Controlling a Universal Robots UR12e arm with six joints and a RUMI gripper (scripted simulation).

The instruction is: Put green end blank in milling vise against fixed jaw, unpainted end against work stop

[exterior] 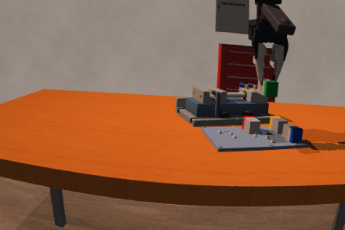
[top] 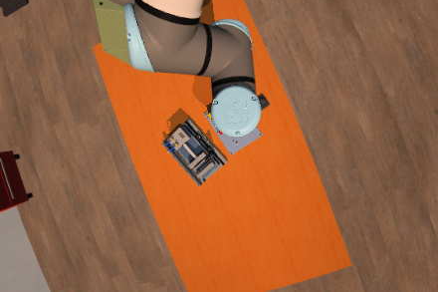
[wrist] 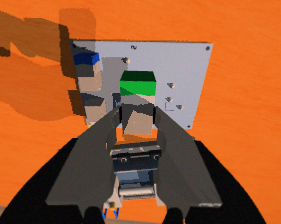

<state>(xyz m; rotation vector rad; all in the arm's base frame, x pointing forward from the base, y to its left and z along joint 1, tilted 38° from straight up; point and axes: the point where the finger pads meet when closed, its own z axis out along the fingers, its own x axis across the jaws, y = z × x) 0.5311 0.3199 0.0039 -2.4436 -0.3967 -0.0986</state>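
Observation:
My gripper (exterior: 268, 78) (wrist: 137, 107) is shut on the blank with the green end (exterior: 270, 88) (wrist: 137, 95) and holds it in the air above the grey plate (exterior: 239, 140) (wrist: 191, 70) (top: 249, 140). The blank lies level between the fingers, its green end pointing away from the wrist. The milling vise (exterior: 221, 104) (top: 195, 151) stands on the orange table just left of the plate, its jaws apart. In the top view the arm's wrist hides the gripper and the blank.
Three other blanks stay on the plate: a red-ended blank (exterior: 251, 124), a yellow-ended blank (exterior: 277, 123) and a blue-ended blank (exterior: 294, 133) (wrist: 87, 67). Small pegs (exterior: 231, 133) stick up from the plate. A red cabinet (exterior: 235, 69) stands behind the table.

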